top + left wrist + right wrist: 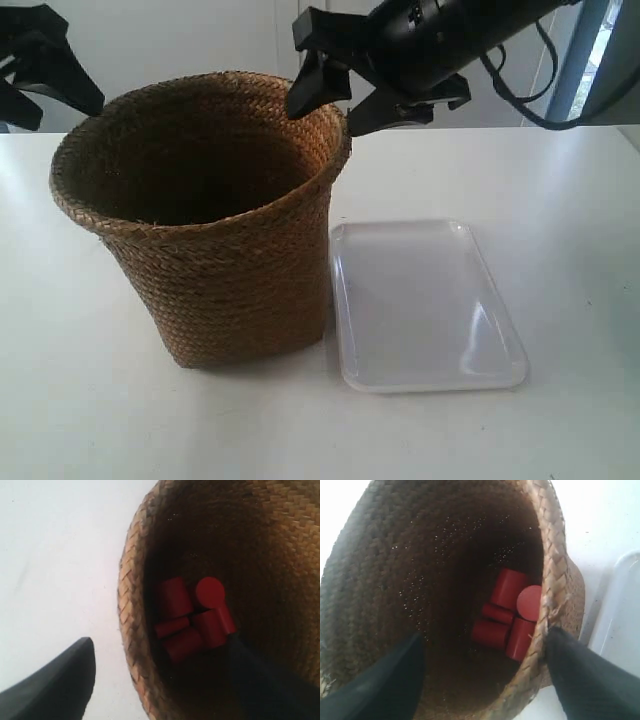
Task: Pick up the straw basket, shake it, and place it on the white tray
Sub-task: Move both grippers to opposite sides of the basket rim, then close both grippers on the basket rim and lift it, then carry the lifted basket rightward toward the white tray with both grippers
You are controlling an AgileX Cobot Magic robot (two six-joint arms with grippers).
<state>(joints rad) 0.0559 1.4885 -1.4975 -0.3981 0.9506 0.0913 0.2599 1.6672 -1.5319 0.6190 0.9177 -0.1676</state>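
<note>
Both pairs of jaws gape, straddling the rim of the straw basket [210, 240], set to pinch and lift; the white tray [425, 310] lies just beside.

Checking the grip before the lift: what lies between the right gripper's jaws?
The rim of the straw basket, seen in the right wrist view: the open right gripper straddles it, one jaw on the inner side, the other on the white tray's side.

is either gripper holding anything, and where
Nothing is held. The left gripper and right gripper are both open, each straddling the basket rim, one finger inside and one outside.
</note>
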